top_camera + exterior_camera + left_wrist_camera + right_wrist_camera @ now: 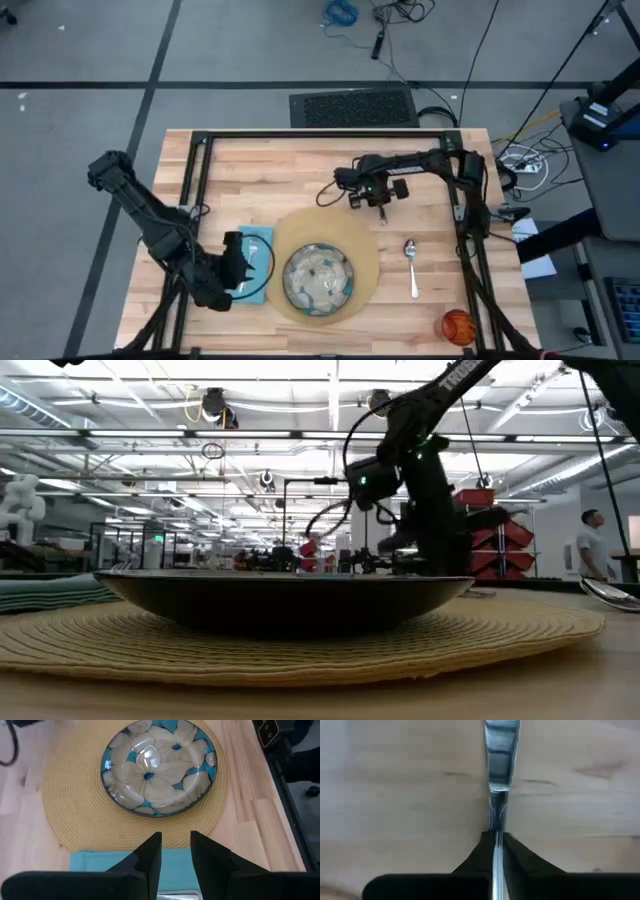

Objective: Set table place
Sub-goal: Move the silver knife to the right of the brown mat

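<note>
1. Being gripped between the closed fingers of the right gripper (496,845) is a silver knife (499,775), its blade running forward from the fingertips over bare wood – the fingers are being pressed tight against the thin metal.
2. In the high view the right gripper (381,203) is being held over the table (300,160), just beyond the far right edge of the placemat (372,262); the right arm is being reached in from the table's right side.
3. The left gripper (176,851) is being held over the teal napkin (95,865) with a narrow gap being kept between its two fingers; nothing is being held between them. A sliver of silver cutlery (177,895) is being shown lying on the napkin beneath the fingers – which piece it is cannot be told.
4. The napkin (256,250) is lying at the placemat's left edge, touching it.
5. The dish (318,279), patterned with pale flowers on teal, is resting at the middle of the round tan placemat (75,810).
6. The spoon (411,266) is lying on the wood just right of the placemat, bowl toward the far side.
7. The orange cup (457,326) is standing near the table's near right corner, apart from the spoon.
</note>
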Motion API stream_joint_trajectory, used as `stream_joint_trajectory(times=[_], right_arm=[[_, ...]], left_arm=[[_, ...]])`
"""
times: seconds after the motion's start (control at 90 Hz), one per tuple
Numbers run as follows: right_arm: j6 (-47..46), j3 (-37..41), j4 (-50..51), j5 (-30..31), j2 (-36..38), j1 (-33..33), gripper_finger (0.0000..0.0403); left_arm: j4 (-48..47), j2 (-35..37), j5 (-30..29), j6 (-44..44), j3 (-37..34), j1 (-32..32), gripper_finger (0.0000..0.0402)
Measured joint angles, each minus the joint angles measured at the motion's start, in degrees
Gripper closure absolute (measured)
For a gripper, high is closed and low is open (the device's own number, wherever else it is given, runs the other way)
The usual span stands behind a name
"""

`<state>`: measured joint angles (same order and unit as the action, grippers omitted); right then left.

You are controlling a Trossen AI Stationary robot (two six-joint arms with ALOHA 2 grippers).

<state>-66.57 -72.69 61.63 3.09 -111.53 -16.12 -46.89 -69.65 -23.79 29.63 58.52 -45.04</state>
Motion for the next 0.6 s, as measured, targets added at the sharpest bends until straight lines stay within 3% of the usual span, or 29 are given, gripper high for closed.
stream_joint_trajectory(times=[0.278, 0.6], right_arm=[[-6.99, 14.80, -13.53, -0.79, 10.08, 4.74, 0.0399], [-16.53, 22.72, -17.78, -1.33, 19.73, 15.23, 0.0401]], left_arm=[[0.10, 0.02, -0.04, -0.37, 0.00, 0.02, 0.0314], [1.20, 0.02, -0.35, -0.37, 0.00, 0.02, 0.0314]])
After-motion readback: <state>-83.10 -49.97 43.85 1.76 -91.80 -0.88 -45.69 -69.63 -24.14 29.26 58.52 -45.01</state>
